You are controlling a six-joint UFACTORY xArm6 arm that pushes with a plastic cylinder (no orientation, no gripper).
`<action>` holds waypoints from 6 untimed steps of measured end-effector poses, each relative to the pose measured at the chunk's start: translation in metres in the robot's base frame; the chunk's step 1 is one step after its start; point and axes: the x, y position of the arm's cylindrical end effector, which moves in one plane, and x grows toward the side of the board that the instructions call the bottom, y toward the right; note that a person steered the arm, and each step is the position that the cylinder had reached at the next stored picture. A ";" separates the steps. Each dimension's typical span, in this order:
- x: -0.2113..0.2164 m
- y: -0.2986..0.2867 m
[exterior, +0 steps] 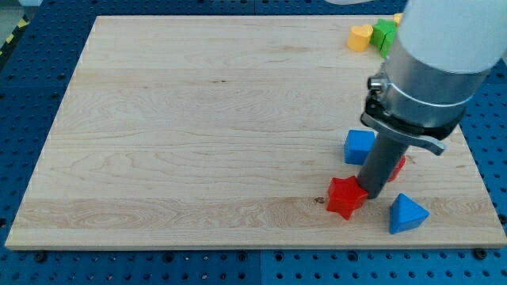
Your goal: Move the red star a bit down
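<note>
The red star point(345, 197) lies near the view's bottom right on the wooden board point(198, 119). My tip point(371, 194) stands right against the star's right side, touching it. The rod rises from there to the arm's grey and white body point(432, 71) at the view's upper right. A second red block point(398, 165) is mostly hidden behind the rod, just right of it.
A blue cube-like block point(359, 146) sits just above the star, left of the rod. A blue triangular block point(406, 214) lies right of the star near the board's bottom edge. A yellow heart-like block point(361, 36) and a green block point(384, 33) sit at the view's top right.
</note>
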 end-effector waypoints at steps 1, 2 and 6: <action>-0.019 -0.005; -0.038 -0.013; 0.016 0.004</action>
